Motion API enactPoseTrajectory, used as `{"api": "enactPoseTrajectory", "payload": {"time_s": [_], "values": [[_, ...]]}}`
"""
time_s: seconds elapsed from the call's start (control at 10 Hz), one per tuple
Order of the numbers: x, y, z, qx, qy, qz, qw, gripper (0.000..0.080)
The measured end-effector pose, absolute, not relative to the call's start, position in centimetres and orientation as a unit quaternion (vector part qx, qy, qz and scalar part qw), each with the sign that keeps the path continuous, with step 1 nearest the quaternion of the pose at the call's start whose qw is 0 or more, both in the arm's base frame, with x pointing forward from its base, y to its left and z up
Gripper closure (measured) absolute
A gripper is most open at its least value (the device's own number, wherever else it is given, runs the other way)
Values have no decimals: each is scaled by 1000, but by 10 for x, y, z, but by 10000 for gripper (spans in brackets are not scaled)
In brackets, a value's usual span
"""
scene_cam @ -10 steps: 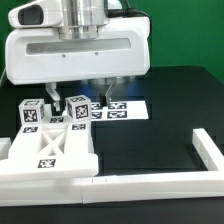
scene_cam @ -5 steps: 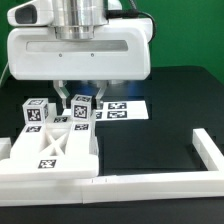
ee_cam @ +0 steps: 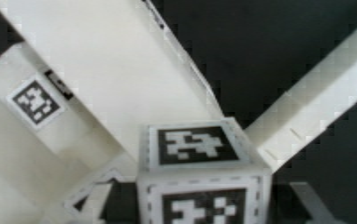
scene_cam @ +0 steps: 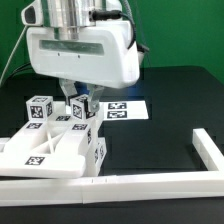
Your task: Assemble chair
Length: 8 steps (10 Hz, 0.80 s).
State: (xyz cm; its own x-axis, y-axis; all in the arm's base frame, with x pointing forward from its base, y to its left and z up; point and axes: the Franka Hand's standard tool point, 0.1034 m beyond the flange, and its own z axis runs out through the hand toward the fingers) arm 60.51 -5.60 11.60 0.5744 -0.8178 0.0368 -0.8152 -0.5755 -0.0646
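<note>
The chair's slotted white frame lies at the exterior view's lower left, tilted, with tags on its top and side. A tagged white block stands at its far edge. My gripper comes down from the glossy robot body and is shut on that block. In the wrist view the block sits between the dark fingertips of my gripper, with the frame's slanted white bars beyond it. A second tagged cube stands to the left of the held block.
The marker board lies on the black table just right of the gripper. The long plain white border rail runs along the front and turns up at the right.
The robot body has turned. The chair frame has swung and tilted with the held block, its right side now in view.
</note>
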Motion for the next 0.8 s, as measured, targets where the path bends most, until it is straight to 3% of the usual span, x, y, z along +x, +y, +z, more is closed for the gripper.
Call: {"api": "enactPoseTrajectory", "payload": {"time_s": [0.2, 0.5, 0.7, 0.8], "values": [[608, -55, 116, -841, 539, -33, 30, 515], [608, -55, 115, -844, 534, -38, 32, 514], [608, -54, 114, -850, 525, -37, 31, 194], [606, -50, 112, -899, 436, -38, 22, 194]]}}
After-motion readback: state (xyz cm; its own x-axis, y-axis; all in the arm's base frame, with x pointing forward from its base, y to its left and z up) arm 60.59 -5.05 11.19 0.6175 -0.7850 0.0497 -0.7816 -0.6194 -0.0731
